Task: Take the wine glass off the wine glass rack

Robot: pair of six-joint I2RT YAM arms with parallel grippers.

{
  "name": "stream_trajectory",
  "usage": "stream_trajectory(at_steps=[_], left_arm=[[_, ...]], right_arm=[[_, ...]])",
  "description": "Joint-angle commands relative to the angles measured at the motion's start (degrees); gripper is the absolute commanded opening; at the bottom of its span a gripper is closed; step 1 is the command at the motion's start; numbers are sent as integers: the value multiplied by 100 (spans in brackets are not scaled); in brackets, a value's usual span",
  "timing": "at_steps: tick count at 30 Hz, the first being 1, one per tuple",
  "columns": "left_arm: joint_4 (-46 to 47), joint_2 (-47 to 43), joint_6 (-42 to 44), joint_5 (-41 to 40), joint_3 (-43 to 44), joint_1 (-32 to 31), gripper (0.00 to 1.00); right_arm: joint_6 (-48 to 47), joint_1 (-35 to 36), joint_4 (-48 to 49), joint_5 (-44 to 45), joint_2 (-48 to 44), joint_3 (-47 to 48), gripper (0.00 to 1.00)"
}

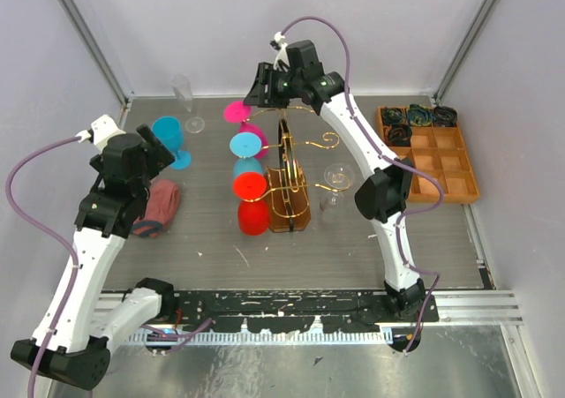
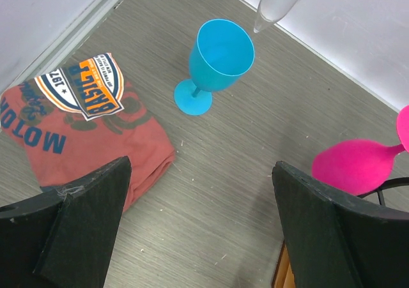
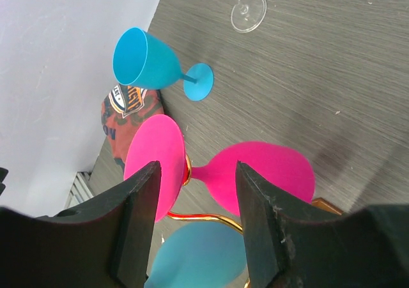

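Wide-open left pincer (image 2: 199, 198) above a grey tabletop (image 2: 255, 141). A blue goblet (image 2: 217, 58) stands upright; folded red printed shirt (image 2: 89, 122) at left, pink glass (image 2: 358, 166) at right edge.

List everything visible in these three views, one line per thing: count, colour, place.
wine glass rack: one, gold wire, brown base, centre
pink glass: one, hanging on rack's left side, rear
light blue glass: one, hanging, middle
red glass: one, hanging, front
blue goblet: one, standing back left
tall clear glass: one, back left
short clear glass: one, right of rack
T-shirt: one, rust red, folded, left
wooden tray: one, orange-brown, right
dark items: several, tray's back compartments
left gripper: black, open, near T-shirt
right gripper: black, open around pink glass's stem
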Motion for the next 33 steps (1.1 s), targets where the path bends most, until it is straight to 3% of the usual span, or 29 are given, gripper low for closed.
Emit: stream_trajectory(at_steps=[1, 16, 25, 33], left_arm=[[-48, -119, 28, 46, -131, 0, 98], [-152, 42, -28, 0, -187, 2, 98], [-161, -58, 43, -95, -256, 2, 98], [-207, -43, 25, -73, -225, 4, 98]], right_arm=[[-39, -20, 352, -23, -1, 322, 55], [-88, 119, 279, -544, 134, 354, 54], [-82, 169, 348, -782, 18, 230, 21], [1, 136, 468, -907, -282, -125, 3]])
